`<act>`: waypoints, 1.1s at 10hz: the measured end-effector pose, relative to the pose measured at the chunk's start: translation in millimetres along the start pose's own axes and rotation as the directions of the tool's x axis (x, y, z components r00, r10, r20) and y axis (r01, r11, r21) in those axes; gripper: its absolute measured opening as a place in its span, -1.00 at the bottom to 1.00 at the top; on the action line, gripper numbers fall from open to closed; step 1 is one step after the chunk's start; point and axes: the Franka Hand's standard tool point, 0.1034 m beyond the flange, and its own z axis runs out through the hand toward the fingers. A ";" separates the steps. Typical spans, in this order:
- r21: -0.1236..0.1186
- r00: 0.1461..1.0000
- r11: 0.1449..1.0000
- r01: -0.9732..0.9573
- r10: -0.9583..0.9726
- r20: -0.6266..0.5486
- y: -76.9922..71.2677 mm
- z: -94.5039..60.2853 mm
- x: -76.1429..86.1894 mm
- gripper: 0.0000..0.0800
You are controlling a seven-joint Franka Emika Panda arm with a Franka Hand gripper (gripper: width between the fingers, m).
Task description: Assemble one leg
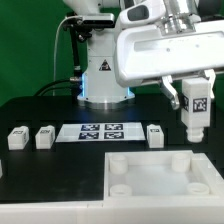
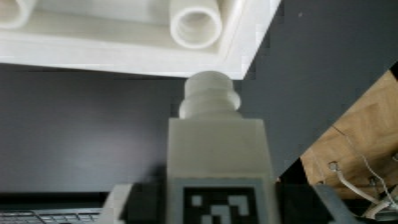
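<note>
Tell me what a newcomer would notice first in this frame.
The gripper holds the leg upright in the air at the exterior view's right, above the white panel with round corner sockets. Three more legs sit loose on the black table, on either side of the marker board.

leg [image 1: 196, 108] | white block; square tag on face | upright; held aloft; round tip down
</note>
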 end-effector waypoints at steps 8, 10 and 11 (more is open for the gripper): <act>0.012 0.999 1.000 -0.021 0.021 0.039 2.2 50.0 -26.8 -0.27; 0.012 0.999 1.000 -0.022 0.021 0.039 2.2 50.9 -28.3 -0.27; 0.012 0.999 1.000 -0.022 0.021 0.039 2.2 50.9 -28.3 -0.27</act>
